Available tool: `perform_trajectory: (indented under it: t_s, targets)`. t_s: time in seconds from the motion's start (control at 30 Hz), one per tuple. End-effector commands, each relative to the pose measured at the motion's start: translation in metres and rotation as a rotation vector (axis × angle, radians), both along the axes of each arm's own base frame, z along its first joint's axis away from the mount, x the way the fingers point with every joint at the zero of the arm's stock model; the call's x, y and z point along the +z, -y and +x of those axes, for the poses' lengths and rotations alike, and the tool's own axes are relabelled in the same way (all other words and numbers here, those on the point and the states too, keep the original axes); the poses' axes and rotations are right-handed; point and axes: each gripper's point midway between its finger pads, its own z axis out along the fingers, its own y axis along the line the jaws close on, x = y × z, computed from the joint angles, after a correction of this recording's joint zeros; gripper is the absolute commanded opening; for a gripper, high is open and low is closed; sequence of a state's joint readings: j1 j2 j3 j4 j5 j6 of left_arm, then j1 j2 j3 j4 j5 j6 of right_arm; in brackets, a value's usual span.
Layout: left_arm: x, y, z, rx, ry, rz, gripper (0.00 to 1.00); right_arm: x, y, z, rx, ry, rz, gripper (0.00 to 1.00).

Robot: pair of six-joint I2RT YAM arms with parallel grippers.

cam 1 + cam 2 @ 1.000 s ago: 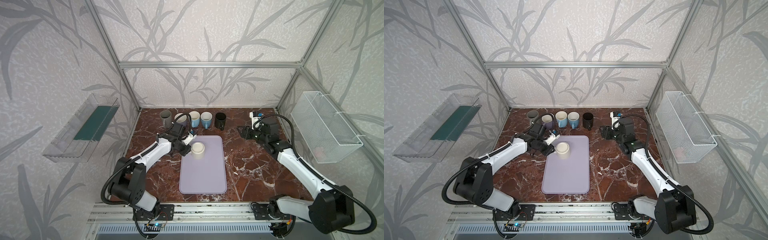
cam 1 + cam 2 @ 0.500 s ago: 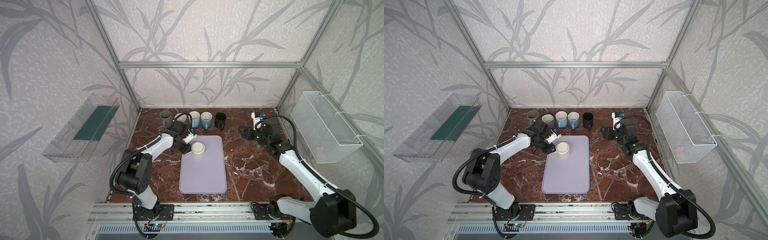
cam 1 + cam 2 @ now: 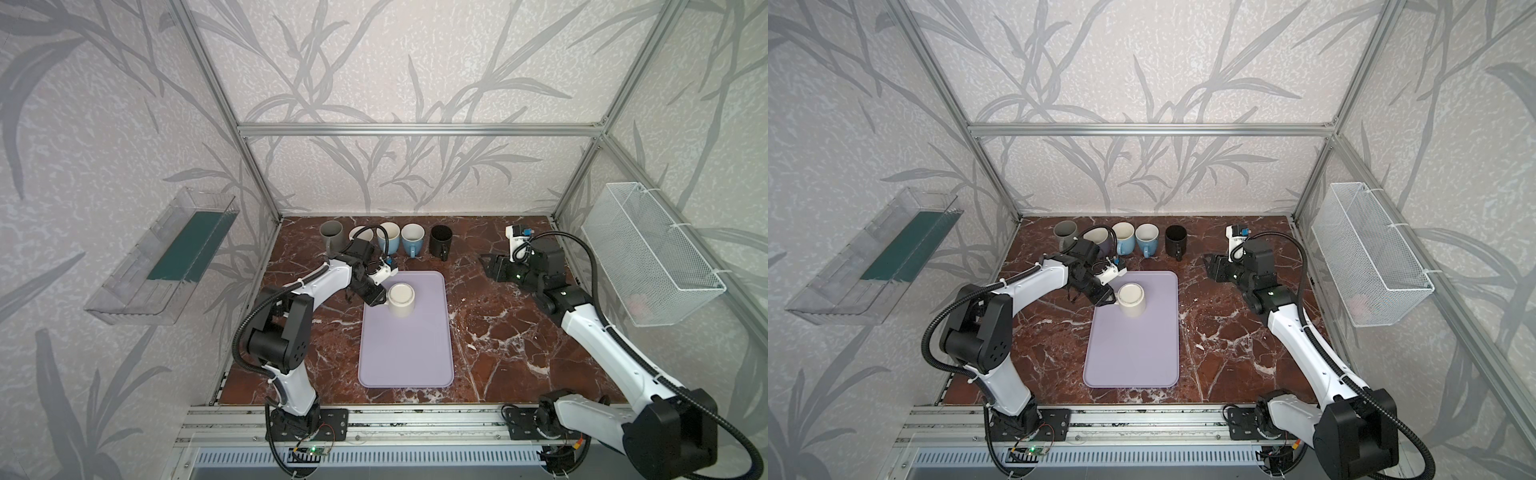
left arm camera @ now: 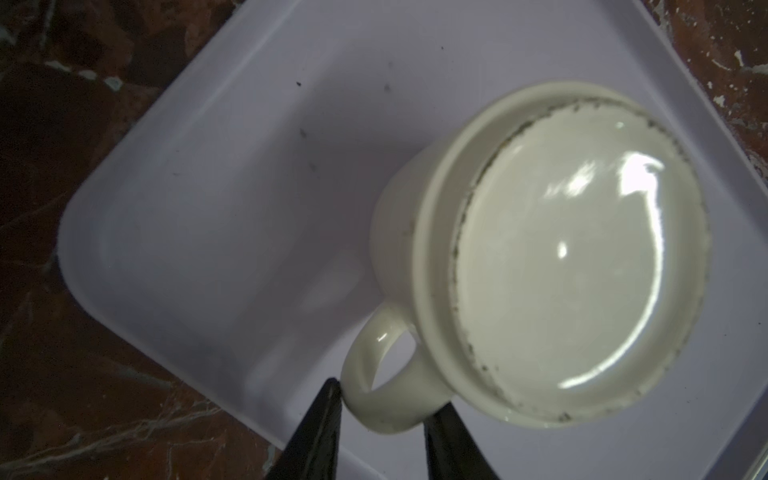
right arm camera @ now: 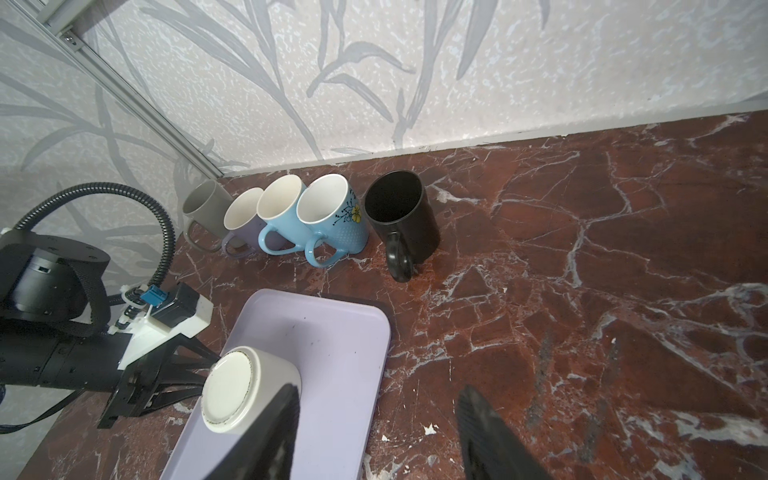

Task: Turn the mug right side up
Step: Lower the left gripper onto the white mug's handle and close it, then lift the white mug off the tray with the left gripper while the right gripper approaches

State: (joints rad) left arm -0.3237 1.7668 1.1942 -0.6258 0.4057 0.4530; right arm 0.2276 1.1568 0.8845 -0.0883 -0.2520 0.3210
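Note:
A cream mug (image 3: 401, 297) (image 3: 1131, 298) stands base up on the far left part of the lavender tray (image 3: 405, 353) (image 3: 1131, 357). Its handle points left toward my left gripper (image 3: 380, 297) (image 3: 1106, 298). In the left wrist view the mug (image 4: 577, 257) shows its glazed underside, and my left gripper (image 4: 384, 401) is closing on its handle, one black finger on each side. My right gripper (image 3: 488, 266) (image 3: 1212, 266) hovers open over the marble right of the tray. In the right wrist view nothing lies between the fingers of the right gripper (image 5: 379, 390), and the mug (image 5: 230, 392) is off to one side.
Several upright mugs line the back wall, from a grey one (image 3: 331, 232) to a black one (image 3: 441, 241); the left arm's cable loops over them. A white wire basket (image 3: 648, 253) hangs on the right wall and a clear bin (image 3: 166, 257) on the left wall.
The left arm's elbow has swung in toward the tray while its gripper stayed at the mug's handle and closed in slightly. The mug has shifted slightly to the right. The right arm drifted slightly to the right.

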Motion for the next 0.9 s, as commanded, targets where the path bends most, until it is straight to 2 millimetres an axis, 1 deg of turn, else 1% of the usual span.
perform_trajectory:
  t_s: [0.0,0.2,0.27,0.37,0.57,0.73,0.87]
  targets:
    - [0.013,0.012,-0.005,-0.053,0.010,-0.043,0.35,0.003,0.003,-0.003,-0.007,0.012,-0.006,0.61]
    - [0.016,0.032,-0.016,-0.092,0.014,-0.041,0.35,0.003,0.003,-0.004,-0.006,0.013,-0.003,0.61]
    - [0.013,0.038,-0.023,-0.111,0.003,-0.030,0.34,0.003,0.004,-0.005,-0.008,0.017,-0.005,0.61]
    - [0.011,0.044,-0.028,-0.122,0.005,-0.015,0.34,0.003,0.005,-0.006,-0.011,0.019,-0.006,0.61]
    - [0.010,0.049,-0.028,-0.117,0.013,0.000,0.33,0.003,0.006,-0.008,-0.012,0.019,-0.004,0.61]
    - [0.009,0.048,-0.028,-0.107,0.031,0.041,0.30,0.004,0.006,-0.010,-0.015,0.023,-0.003,0.61]
    - [0.005,0.046,-0.024,-0.082,0.044,0.080,0.27,0.003,0.007,-0.011,-0.018,0.023,0.000,0.61]
